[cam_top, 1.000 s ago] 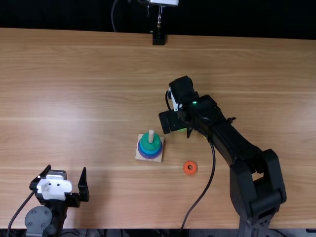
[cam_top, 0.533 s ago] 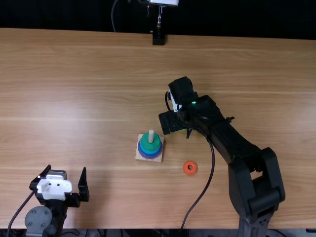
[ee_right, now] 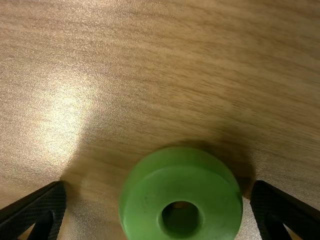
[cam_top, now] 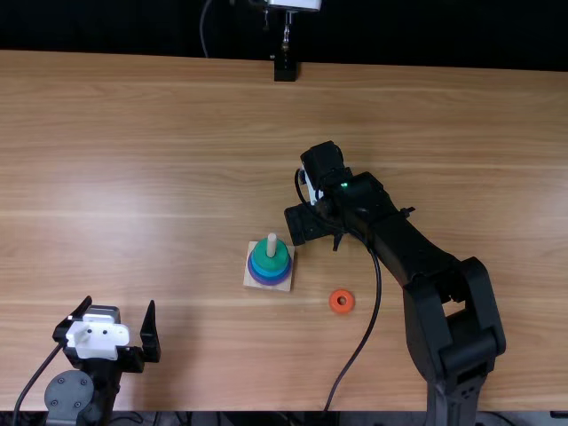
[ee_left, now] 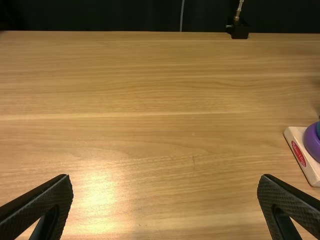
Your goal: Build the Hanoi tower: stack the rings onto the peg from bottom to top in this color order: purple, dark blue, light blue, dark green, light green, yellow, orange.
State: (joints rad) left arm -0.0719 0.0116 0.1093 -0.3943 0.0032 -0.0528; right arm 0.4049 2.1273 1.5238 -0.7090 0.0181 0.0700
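Jaws gape on left arm [cam_top: 73,395] and right arm [cam_top: 408,248], whose wrist view crops the light green ring [ee_right: 145,200].

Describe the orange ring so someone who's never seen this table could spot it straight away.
On the wooden table, find the square peg base. Just right of it, nearer the table's near edge, lies the orange ring, flat. It sits off the peg, while the stacked rings are green, blue and purple.

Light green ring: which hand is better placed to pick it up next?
The right, I'd judge: the right hand is open, a finger to each side of the light green ring; the left hand is well away.
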